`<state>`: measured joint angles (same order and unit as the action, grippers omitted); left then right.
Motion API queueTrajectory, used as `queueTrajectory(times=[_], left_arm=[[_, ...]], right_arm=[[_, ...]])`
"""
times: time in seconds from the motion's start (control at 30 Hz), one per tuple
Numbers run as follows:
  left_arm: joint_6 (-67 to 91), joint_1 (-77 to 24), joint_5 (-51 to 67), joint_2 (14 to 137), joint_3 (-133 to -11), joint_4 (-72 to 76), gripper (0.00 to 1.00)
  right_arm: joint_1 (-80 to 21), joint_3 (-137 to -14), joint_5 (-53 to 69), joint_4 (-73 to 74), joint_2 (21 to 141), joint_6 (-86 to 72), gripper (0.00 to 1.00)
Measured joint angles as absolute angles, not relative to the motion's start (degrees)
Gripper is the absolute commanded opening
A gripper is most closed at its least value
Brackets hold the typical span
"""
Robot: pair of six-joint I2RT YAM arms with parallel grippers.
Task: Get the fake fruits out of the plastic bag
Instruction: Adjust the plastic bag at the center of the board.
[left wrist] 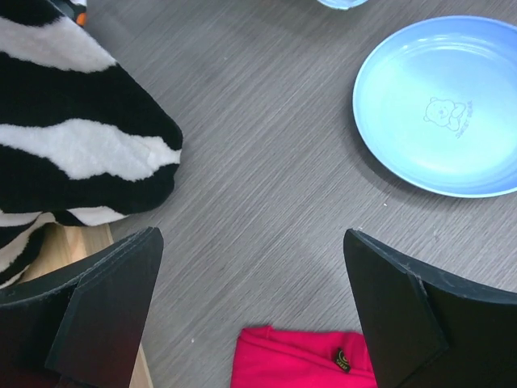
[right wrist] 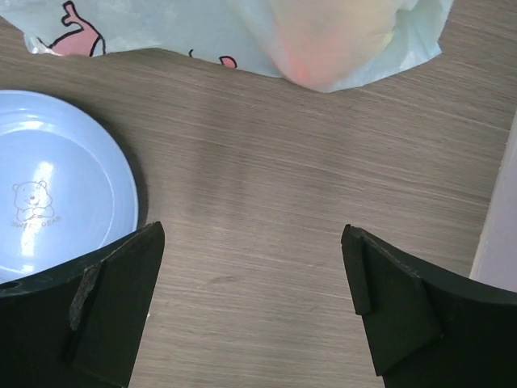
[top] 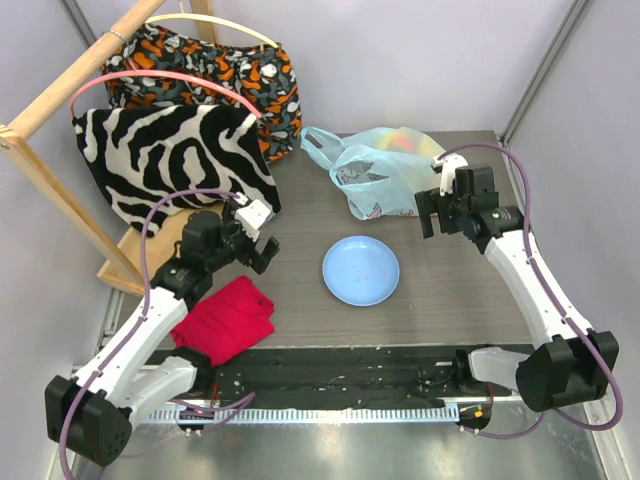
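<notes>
The light-blue plastic bag [top: 375, 170] with cartoon prints lies at the back middle of the table, its handles to the left. Fruits [top: 405, 141] show only as blurred yellow and red shapes through its film; the right wrist view shows the same bag [right wrist: 161, 28] with a reddish-yellow lump [right wrist: 323, 40] inside. My right gripper [top: 432, 210] is open and empty, just right of and in front of the bag. My left gripper [top: 258, 250] is open and empty over bare table, left of the plate.
A round light-blue plate [top: 361, 271] with a bear print sits mid-table, also in the left wrist view [left wrist: 440, 105]. A red cloth [top: 225, 320] lies front left. A zebra-print cloth [top: 170, 160] and an orange patterned cloth hang back left from a wooden frame [top: 50, 190].
</notes>
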<state>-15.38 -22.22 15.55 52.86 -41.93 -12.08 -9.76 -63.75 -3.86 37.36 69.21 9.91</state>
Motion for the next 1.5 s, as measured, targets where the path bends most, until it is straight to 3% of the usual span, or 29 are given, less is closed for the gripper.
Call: queueTrajectory(times=[0.13, 0.3, 0.57, 0.93, 1.03, 1.1, 1.2, 1.3, 1.33, 1.4, 1.43, 1.5], left_arm=[[-15.38, -22.22, 15.44, 56.38, -42.28, -11.57, 1.00], [-10.41, -22.22, 15.64, 61.39, -46.65, -13.10, 1.00], [2.24, -22.22, 15.40, 62.26, -47.48, -9.17, 0.97], [10.61, -22.22, 14.66, 63.05, -47.51, -7.84, 0.92], [12.34, -22.15, 14.57, 63.05, -47.48, -6.90, 0.92], [13.82, -21.98, 14.59, 63.05, -47.44, -5.91, 0.92], [15.38, -21.58, 14.55, 63.05, -47.37, -4.71, 0.91], [16.27, -21.45, 14.48, 63.05, -47.35, -3.75, 0.91], [16.38, -21.43, 14.41, 63.09, -47.35, -3.42, 0.91], [16.60, -21.37, 14.28, 63.31, -47.35, -2.42, 0.91], [16.69, -21.37, 14.26, 63.53, -47.35, -2.04, 0.90], [16.86, -21.34, 14.06, 64.16, -47.35, -1.41, 0.90]], right_arm=[[-10.26, -68.40, 2.59, 40.95, 73.01, 12.29, 1.00], [-15.09, -86.30, 11.05, 42.50, 86.56, 16.40, 0.93], [-23.90, -105.71, 10.13, 38.13, 99.50, 9.10, 0.88], [-27.79, -105.47, 5.02, 36.84, 101.03, -0.45, 0.86], [-28.97, -102.43, 4.73, 36.40, 101.12, -2.28, 0.89], [-29.71, -101.27, 3.27, 36.29, 102.69, -3.18, 0.96], [-30.37, -102.69, 0.38, 34.28, 108.33, -3.92, 0.96], [-30.37, -107.04, -0.75, 32.97, 116.16, -4.23, 0.85], [-30.41, -108.92, -0.97, 32.53, 119.28, -4.12, 0.69], [-30.59, -111.79, -1.89, 31.64, 124.03, -3.40, 0.48], [-30.59, -112.60, -2.35, 31.35, 125.67, -2.96, 0.28], [-30.70, -112.95, -2.98, 31.40, 126.91, -1.83, 0.16]])
